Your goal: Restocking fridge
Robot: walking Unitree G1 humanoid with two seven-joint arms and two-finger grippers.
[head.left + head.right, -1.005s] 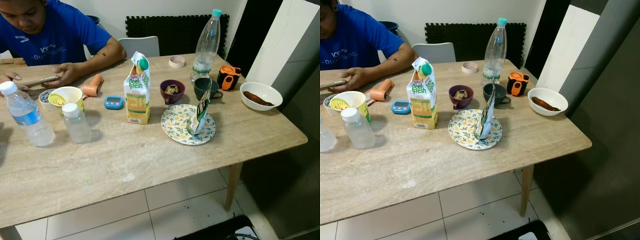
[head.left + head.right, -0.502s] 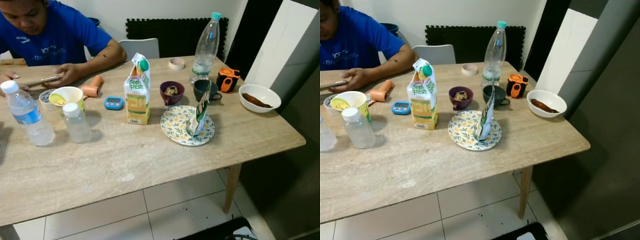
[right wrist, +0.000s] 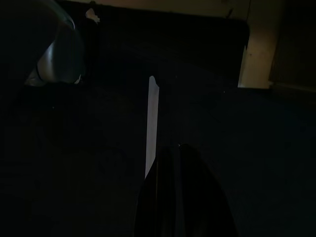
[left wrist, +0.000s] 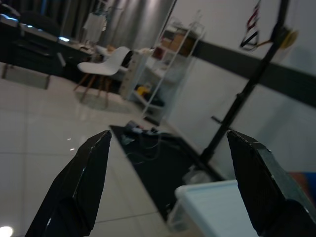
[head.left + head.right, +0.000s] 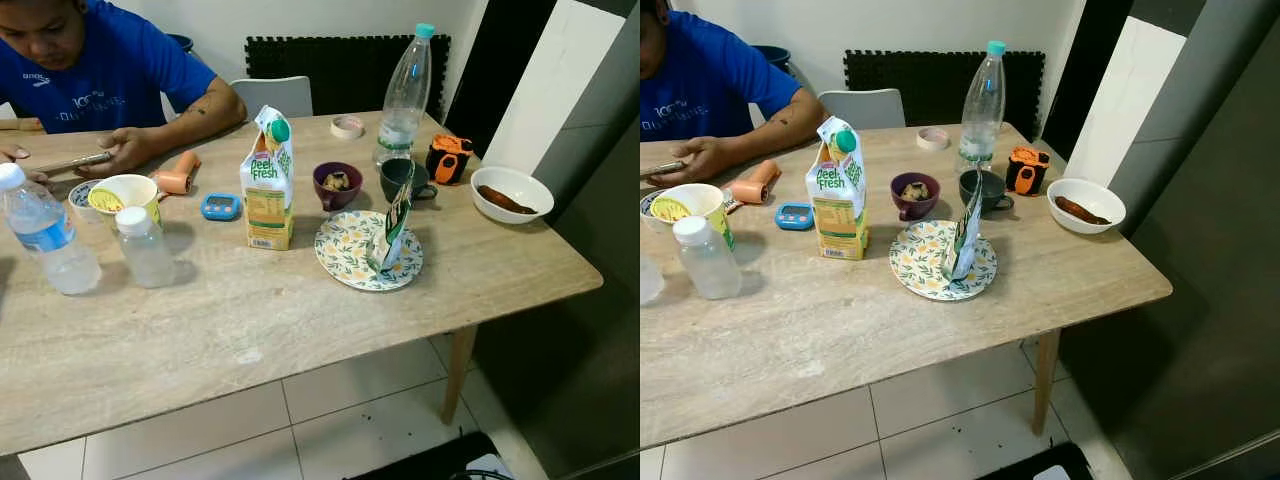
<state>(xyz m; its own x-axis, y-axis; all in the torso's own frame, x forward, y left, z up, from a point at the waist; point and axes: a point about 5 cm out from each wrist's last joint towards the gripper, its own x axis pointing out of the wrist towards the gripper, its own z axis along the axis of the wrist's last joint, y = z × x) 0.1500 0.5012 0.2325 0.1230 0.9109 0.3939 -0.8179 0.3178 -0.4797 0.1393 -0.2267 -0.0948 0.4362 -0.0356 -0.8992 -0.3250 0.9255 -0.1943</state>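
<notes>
On the wooden table (image 5: 300,320) a Peel Fresh juice carton (image 5: 268,180) stands upright near the middle. A tall clear bottle (image 5: 403,92) with a teal cap is at the back. Two more clear bottles, one larger (image 5: 45,235) and one small (image 5: 145,248), stand at the left. A green packet (image 5: 392,225) leans upright on a flowered plate (image 5: 345,265). In the left wrist view my left gripper (image 4: 168,136) is open with nothing between its fingers, facing a room away from the table. The right wrist view is very dark; my right gripper (image 3: 180,148) looks shut.
A person in a blue shirt (image 5: 110,70) sits at the back left holding a phone. Also on the table: purple bowl (image 5: 337,185), dark mug (image 5: 403,180), white bowl (image 5: 513,193), orange tape measure (image 5: 447,158), blue timer (image 5: 220,206), yellow cup (image 5: 125,195). A tall grey surface (image 5: 600,200) rises on the right.
The whole picture has shifted slightly, so the camera has moved. Nothing on the table has moved.
</notes>
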